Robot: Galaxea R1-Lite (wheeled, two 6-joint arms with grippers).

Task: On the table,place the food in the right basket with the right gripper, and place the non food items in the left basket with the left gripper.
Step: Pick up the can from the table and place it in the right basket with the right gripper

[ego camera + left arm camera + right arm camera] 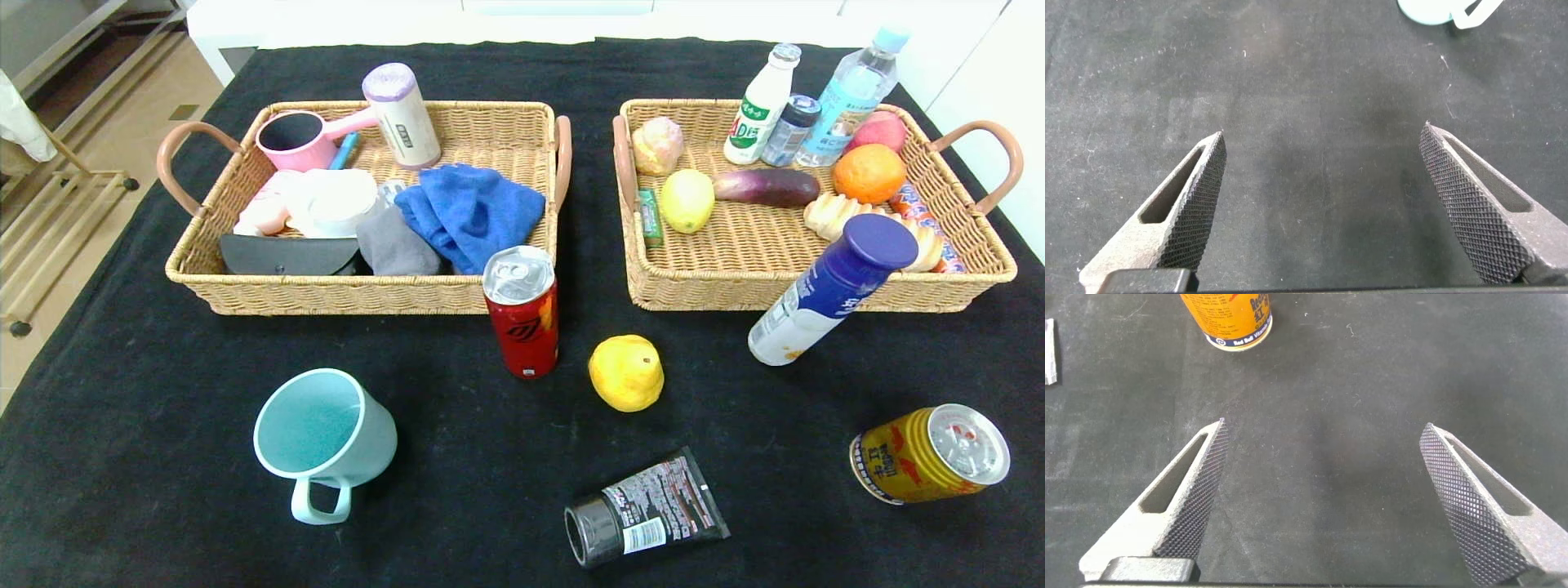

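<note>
- The black-cloth table [457,457] carries two woven wicker baskets side by side at the far half, with a gap of bare cloth between them.
- The left wicker basket [343,294] holds a pink scoop cup [295,140], a white cylindrical bottle with lilac cap [402,115], a blue folded cloth [471,211], a grey cloth [395,244] and a dark flat case [287,256].
- The right wicker basket [735,286] holds a yellow lemon [687,200], a purple eggplant [766,186], an orange [869,172], bread rolls [829,215] and three bottles standing at its far edge.
- A blue-capped white bottle [829,290] stands upright before the right basket's near rim, base on the cloth.
- A red drink can [522,310] stands upright just before the left basket's near right corner; a yellow pear-like fruit [626,372] lies near it.
- On the near half: a pale teal mug [322,437] to the left, a black squeeze tube [645,510] lying flat in the centre, a yellow-gold can [929,454] standing upright to the right; all lie well apart.
- The left claw [1323,163] hangs spread wide over bare cloth, holding nothing; the mug's edge [1445,11] shows beyond it.
- The right claw [1323,453] is likewise spread wide and empty over bare cloth, with the yellow-gold can [1226,318] beyond its fingertips.
</note>
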